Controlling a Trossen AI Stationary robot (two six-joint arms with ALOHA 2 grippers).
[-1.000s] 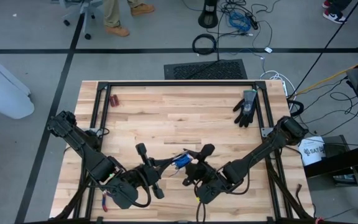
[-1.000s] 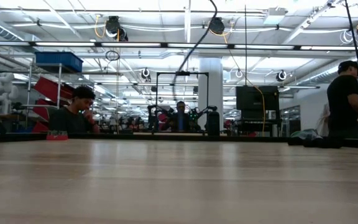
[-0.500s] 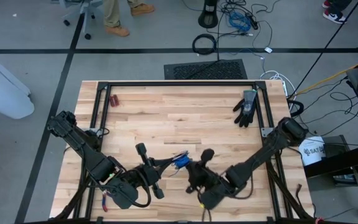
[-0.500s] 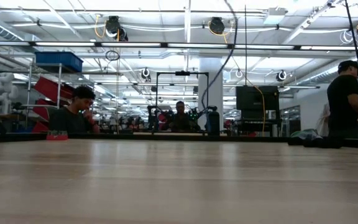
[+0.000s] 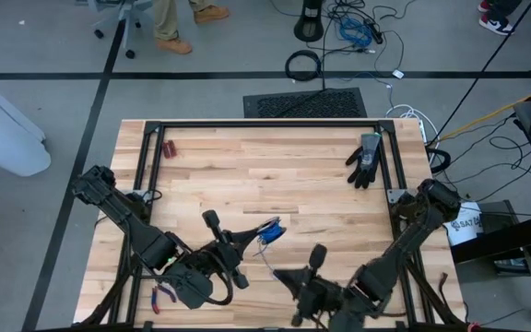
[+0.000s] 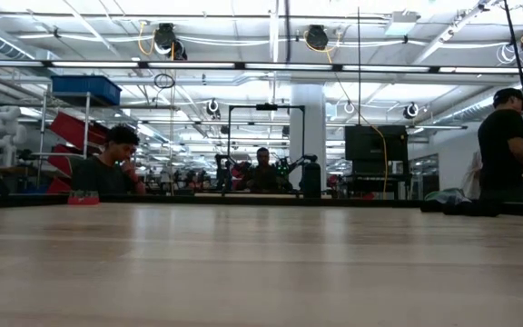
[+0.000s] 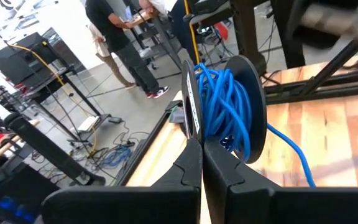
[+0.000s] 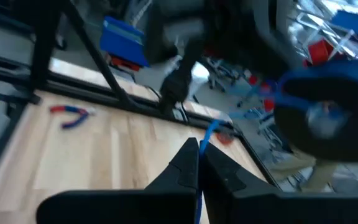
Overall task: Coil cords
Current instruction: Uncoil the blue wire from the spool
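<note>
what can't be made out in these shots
- Low view: the table is bare; both arms and the cord are above the frame.
- High view: the right end effector covers where the cord ends.
- Right wrist view: the spool is blurred.
- Left wrist view: the cord's far end runs off the edge.

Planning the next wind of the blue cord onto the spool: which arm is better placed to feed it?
The right. Its tool is shut on the thin blue cord trailing from the black spool, which the left tool grips by its rim.
</note>
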